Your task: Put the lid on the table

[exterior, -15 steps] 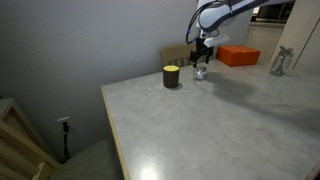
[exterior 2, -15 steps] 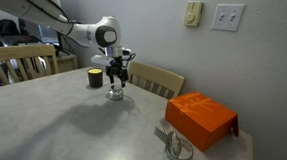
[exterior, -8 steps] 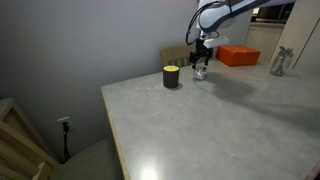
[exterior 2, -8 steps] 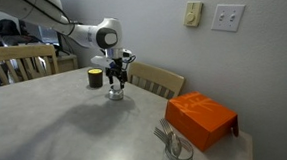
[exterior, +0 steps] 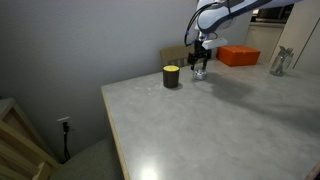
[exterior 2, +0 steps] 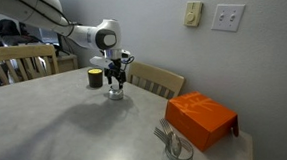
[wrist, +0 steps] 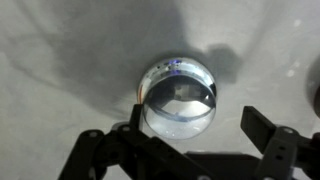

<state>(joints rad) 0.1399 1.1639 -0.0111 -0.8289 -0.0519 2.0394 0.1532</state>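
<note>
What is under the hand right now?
The lid lies flat on the table directly below the open hand, its shiny top showing. Whatever is beneath the lid is covered. In an exterior view, the dark jar stands beside it.

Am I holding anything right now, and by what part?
Nothing. The gripper is open, jaws spread wider than the lid, which rests on the table.

Silvery-grey, mirror-shiny lid (wrist: 178,96) at the centre of the wrist view, on a glossy counter (wrist: 60,50) marbled in pale grey and white, with a light wood-coloured edge. Black jaws at 6 o'clock. In an exterior view, a dark jar (exterior: 171,77) with a yellow top sits at the lid's 9 o'clock and a bright orange box (exterior: 238,56) at its 2 o'clock. White arm (exterior 2: 81,32); grey wall (exterior: 80,40).
</note>
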